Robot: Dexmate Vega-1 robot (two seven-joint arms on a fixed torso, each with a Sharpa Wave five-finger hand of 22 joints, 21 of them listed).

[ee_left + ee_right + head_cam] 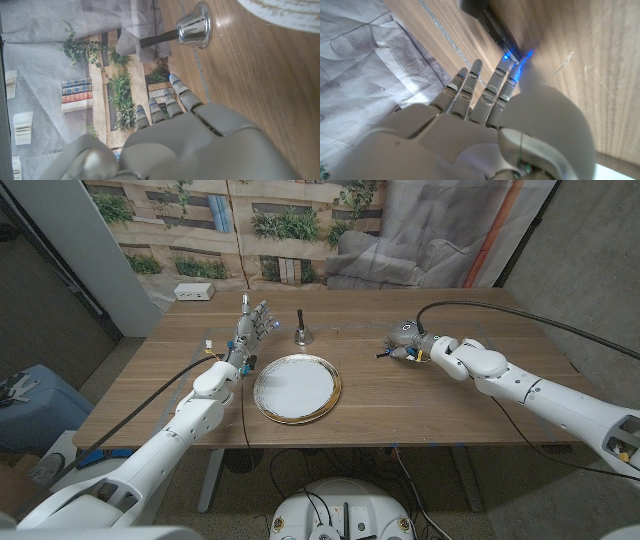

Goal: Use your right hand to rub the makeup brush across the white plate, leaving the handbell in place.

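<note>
We see the left hand [252,332] upright, fingers apart, holding nothing, just left of the plate [297,389]. Bell [299,330] stands behind the plate. Right hand [404,339] sits over the brush [492,24]; grip we cannot tell.

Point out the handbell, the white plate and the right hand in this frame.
handbell [299,333]: head view, on its silver bell body.
white plate [296,388]: head view, on its bare white middle.
right hand [405,338]: head view, on the hand's middle, over the table.
</note>
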